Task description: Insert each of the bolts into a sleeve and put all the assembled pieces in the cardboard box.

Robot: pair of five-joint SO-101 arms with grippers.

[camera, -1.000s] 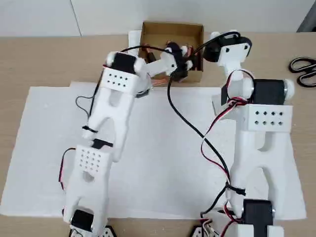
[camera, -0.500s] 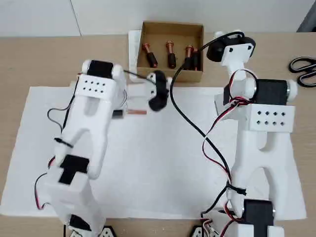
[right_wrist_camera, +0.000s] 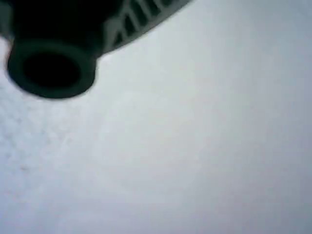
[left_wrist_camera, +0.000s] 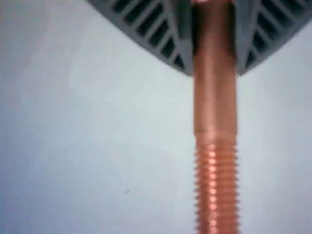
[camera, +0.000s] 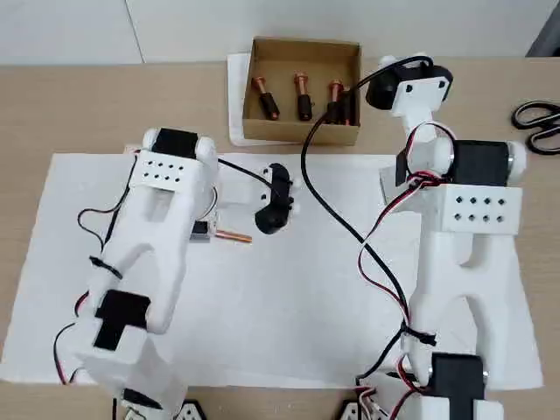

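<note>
My left gripper (left_wrist_camera: 214,58) is shut on a copper bolt (left_wrist_camera: 215,161), whose threaded end sticks out past the grey ribbed fingers (left_wrist_camera: 156,29). From above, that bolt (camera: 234,235) pokes out over the white foam sheet (camera: 289,297), below the cardboard box (camera: 304,131). Four copper-and-black assembled pieces (camera: 302,94) lie in the box. My right gripper (right_wrist_camera: 58,34) holds a black sleeve (right_wrist_camera: 51,70) with its open bore facing the camera, just above the foam. In the high view the right arm (camera: 464,201) covers its own gripper.
Black scissors (camera: 538,122) lie at the table's far right edge. A sheet of white paper (camera: 236,96) sticks out from under the box. Black and red cables (camera: 350,236) trail across the foam between the two arms.
My left arm has pulled back from over the box toward the near left and now holds the bolt lower over the foam. The right arm has not moved.
</note>
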